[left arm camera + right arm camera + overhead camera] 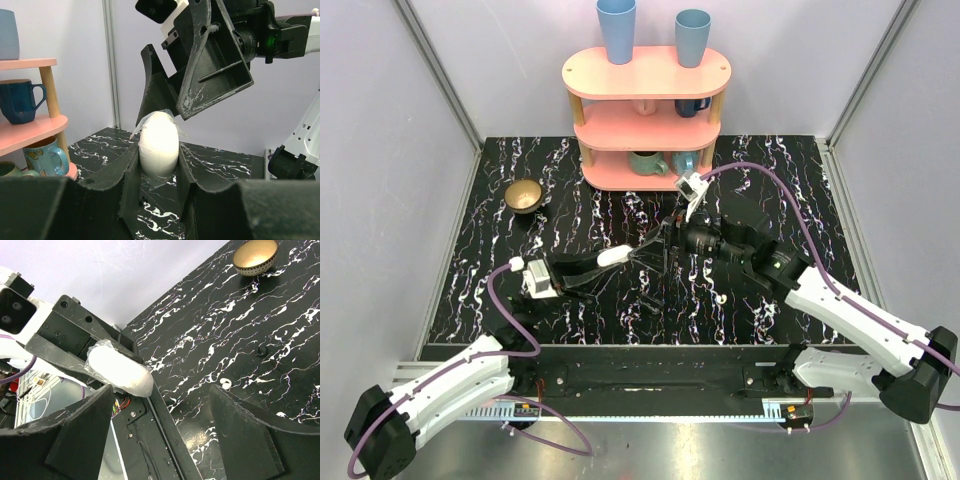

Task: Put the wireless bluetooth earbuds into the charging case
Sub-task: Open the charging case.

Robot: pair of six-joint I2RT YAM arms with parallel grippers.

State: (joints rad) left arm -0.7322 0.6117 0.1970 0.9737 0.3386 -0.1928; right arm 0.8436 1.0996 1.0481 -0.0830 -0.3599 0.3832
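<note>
My left gripper point(608, 261) is shut on the white oval charging case point(617, 256) and holds it above the table, its free end pointing right. In the left wrist view the case point(158, 144) stands between the fingers with clear film around it, and it looks closed. My right gripper point(658, 250) is open and empty, its jaws spread just right of the case and above it point(200, 80). In the right wrist view the case point(120, 370) sits near the left finger. One white earbud point(720, 297) lies on the marble point(226, 384). I see no second earbud.
A pink three-tier shelf point(647, 75) with blue cups and mugs stands at the back centre. A gold-lined bowl point(524, 195) sits at the back left and also shows in the right wrist view point(255, 255). A small black object point(260, 350) lies on the marble.
</note>
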